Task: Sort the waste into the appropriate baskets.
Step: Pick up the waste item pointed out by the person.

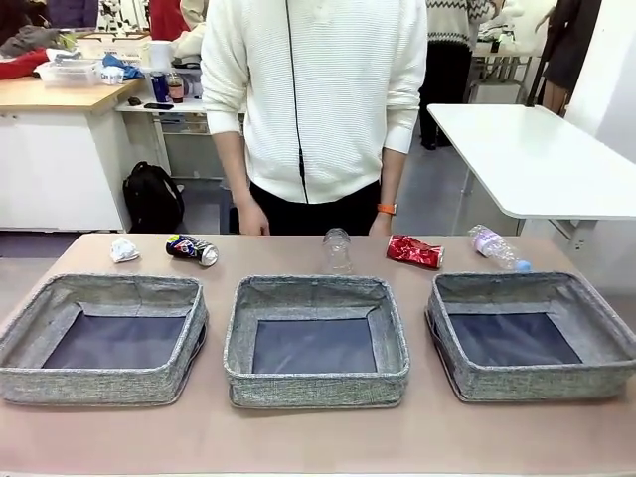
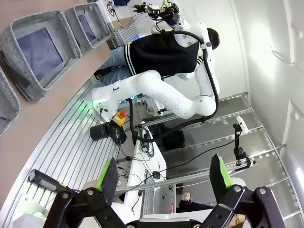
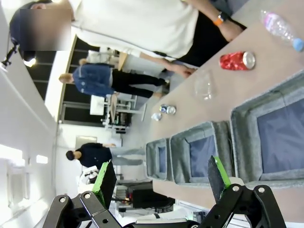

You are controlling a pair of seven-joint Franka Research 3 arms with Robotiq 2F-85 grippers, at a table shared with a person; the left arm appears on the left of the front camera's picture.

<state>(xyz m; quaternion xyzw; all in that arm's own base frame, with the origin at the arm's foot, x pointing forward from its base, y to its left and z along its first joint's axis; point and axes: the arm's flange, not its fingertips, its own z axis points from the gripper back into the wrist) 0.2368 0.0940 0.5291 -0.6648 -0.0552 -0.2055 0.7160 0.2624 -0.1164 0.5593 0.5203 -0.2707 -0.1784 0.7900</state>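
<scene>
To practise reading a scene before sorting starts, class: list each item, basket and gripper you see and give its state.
Paper wad: crumpled, on the table.
Dark can: lying on its side.
Middle clear bottle: on the table, unsorted.
Red can: lying on its side.
Blue-capped bottle: lying on its side.
Left basket: empty.
Middle basket: empty.
Right basket: empty.
Left gripper: open, empty.
Right gripper: open, empty.

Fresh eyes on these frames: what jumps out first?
Three grey baskets stand in a row on the table: left basket, middle basket, right basket, with no waste in them yet. Behind them runs a line of litter: paper wad, dark can, clear bottle, red can, second bottle. A person in a white sweater stands at the far edge.
</scene>
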